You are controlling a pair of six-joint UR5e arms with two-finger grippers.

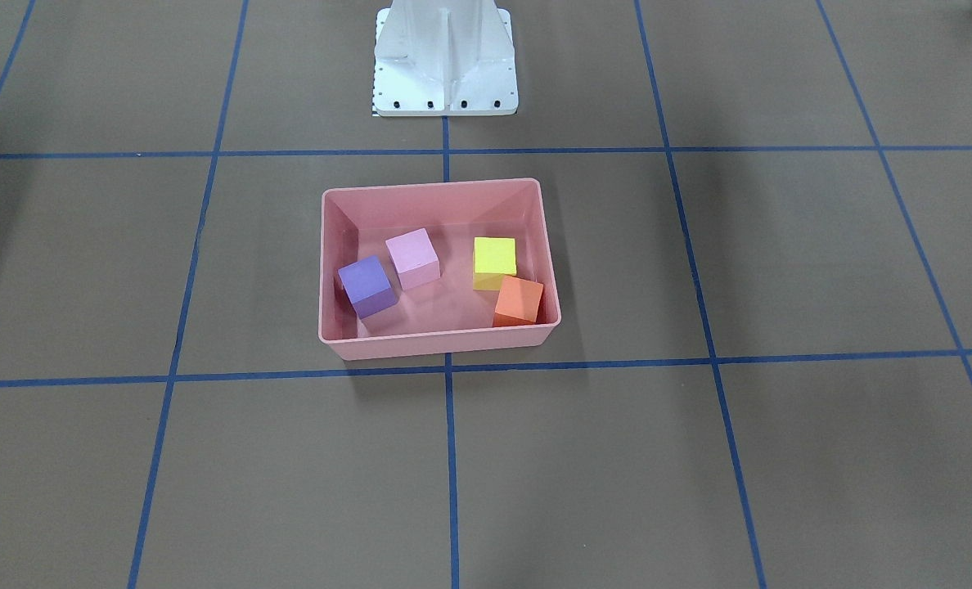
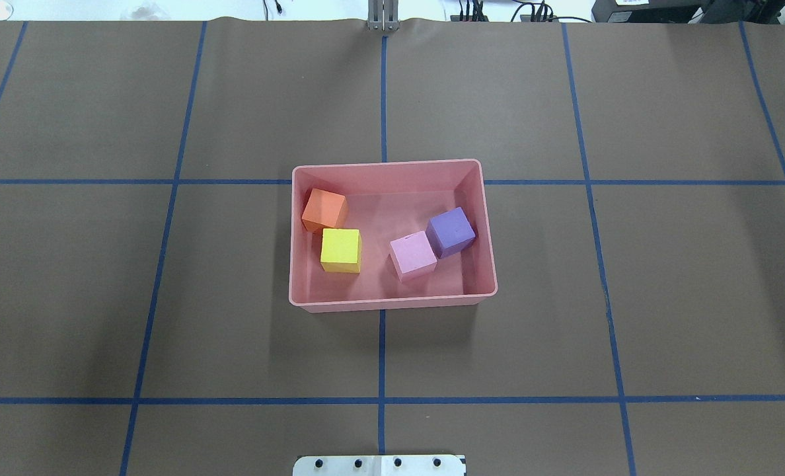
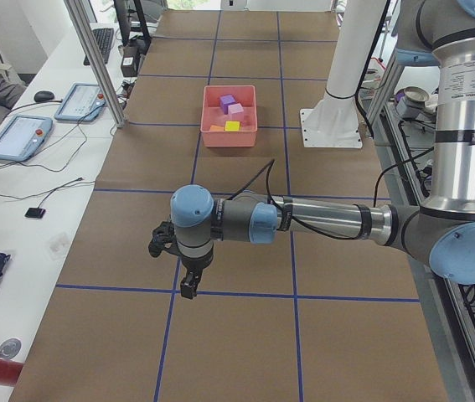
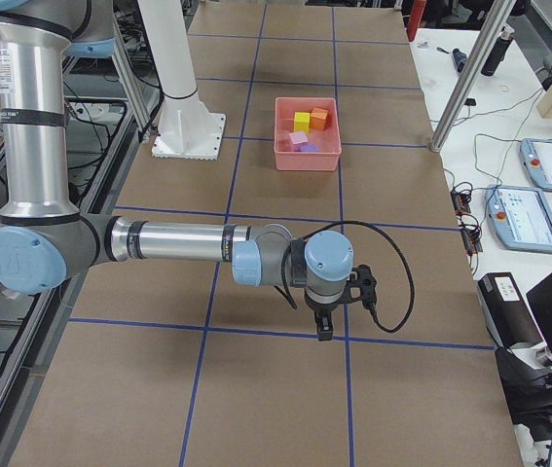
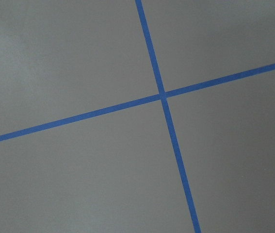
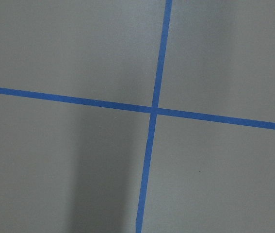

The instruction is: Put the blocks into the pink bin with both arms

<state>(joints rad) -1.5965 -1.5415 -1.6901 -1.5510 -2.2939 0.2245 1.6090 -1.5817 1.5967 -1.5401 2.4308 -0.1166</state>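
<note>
The pink bin (image 2: 392, 303) stands mid-table. All four blocks lie inside it: orange (image 2: 324, 210), yellow (image 2: 340, 250), light pink (image 2: 412, 255) and purple (image 2: 450, 231). In the front-facing view the bin (image 1: 441, 348) holds the purple (image 1: 366, 285) and light pink (image 1: 412, 257) blocks on its left, and the yellow (image 1: 494, 260) and orange (image 1: 519, 299) on its right. The left gripper (image 3: 188, 287) shows only in the exterior left view, far from the bin. The right gripper (image 4: 324, 331) shows only in the exterior right view, also far from the bin. I cannot tell whether either is open or shut.
The white base mount (image 1: 445, 65) stands behind the bin. Blue tape lines grid the brown table; each wrist view shows only a tape crossing (image 5: 162, 94). Side tables with tablets (image 3: 19, 134) and a seated person flank the table's far edge.
</note>
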